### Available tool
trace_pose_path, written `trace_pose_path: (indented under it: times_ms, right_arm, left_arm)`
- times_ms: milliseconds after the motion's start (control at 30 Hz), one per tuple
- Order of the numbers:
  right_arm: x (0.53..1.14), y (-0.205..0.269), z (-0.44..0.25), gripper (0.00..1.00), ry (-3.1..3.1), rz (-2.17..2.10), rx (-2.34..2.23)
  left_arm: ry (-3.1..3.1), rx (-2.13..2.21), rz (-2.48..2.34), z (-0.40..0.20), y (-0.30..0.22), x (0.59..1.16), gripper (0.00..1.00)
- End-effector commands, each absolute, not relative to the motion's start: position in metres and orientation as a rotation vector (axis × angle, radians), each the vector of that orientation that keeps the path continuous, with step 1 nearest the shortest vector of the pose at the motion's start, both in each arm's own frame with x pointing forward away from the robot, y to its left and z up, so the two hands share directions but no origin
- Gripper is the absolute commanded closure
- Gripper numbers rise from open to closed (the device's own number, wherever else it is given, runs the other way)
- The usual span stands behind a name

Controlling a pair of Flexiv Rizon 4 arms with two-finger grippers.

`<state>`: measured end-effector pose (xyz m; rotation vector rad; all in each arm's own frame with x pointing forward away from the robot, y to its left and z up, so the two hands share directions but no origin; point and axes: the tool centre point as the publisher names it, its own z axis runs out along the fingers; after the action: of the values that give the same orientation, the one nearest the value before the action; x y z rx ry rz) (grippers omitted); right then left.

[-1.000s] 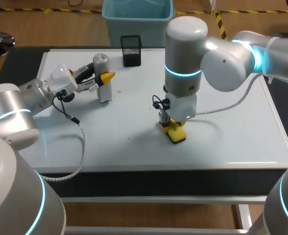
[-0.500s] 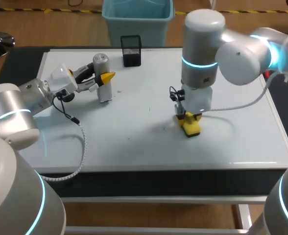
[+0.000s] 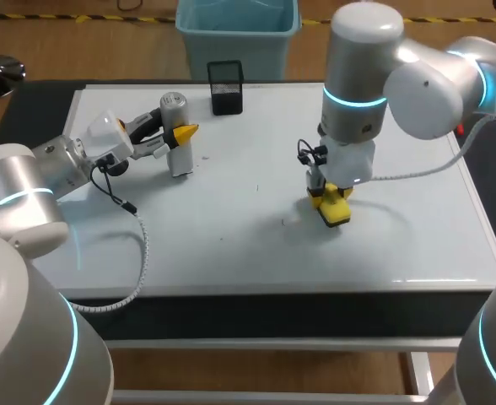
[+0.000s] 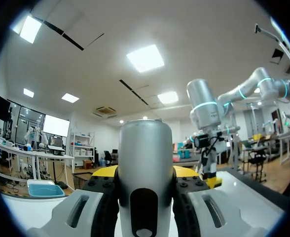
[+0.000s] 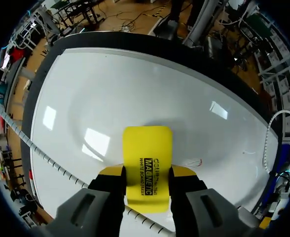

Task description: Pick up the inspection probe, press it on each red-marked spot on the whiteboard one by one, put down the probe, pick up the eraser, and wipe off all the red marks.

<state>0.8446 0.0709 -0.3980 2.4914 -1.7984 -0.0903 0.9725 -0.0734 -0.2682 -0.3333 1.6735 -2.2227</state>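
Evidently the wiping stage: right end effector (image 3: 332,202) is clamping the eraser (image 5: 147,163) on the whiteboard (image 3: 231,245), centre-right, with a faint red mark (image 5: 194,162) remaining beside it. Left end effector (image 3: 179,135) is gripping the probe (image 3: 174,105), far left.

Open whiteboard (image 3: 231,240) is left between the left claw (image 3: 183,135), clamped on the upright probe (image 3: 173,105) at the far left, and the right claw (image 3: 331,201), clamped on the eraser (image 3: 336,215) right of middle. The far edge is blocked by a black box (image 3: 225,86).

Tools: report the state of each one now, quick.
Left tool: closed on the inspection probe.
Right tool: closed on the yellow eraser.
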Motion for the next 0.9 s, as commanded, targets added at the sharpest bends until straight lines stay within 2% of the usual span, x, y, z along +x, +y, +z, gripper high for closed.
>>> trace_pose_path:
  times_ms: [33, 233, 633, 900]
  right_arm:
    - [0.837, 0.079, -0.386, 1.00, -1.787, -0.061, 2.506]
    - [0.833, 0.091, -0.389, 1.00, -1.767, -0.054, 2.523]
    - [0.805, 0.152, -0.408, 1.00, -1.621, -0.109, 2.623]
    - [0.805, 0.162, -0.418, 1.00, -1.581, -0.114, 2.631]
  left_arm:
    - [1.672, -0.334, -2.222, -0.267, -0.074, 0.972, 1.00]
    - [1.672, -0.334, -2.222, -0.267, -0.074, 0.972, 1.00]
    - [1.672, -0.334, -2.222, -0.267, -0.074, 0.972, 1.00]
    - [1.672, -0.334, -2.222, -0.267, -0.074, 0.972, 1.00]
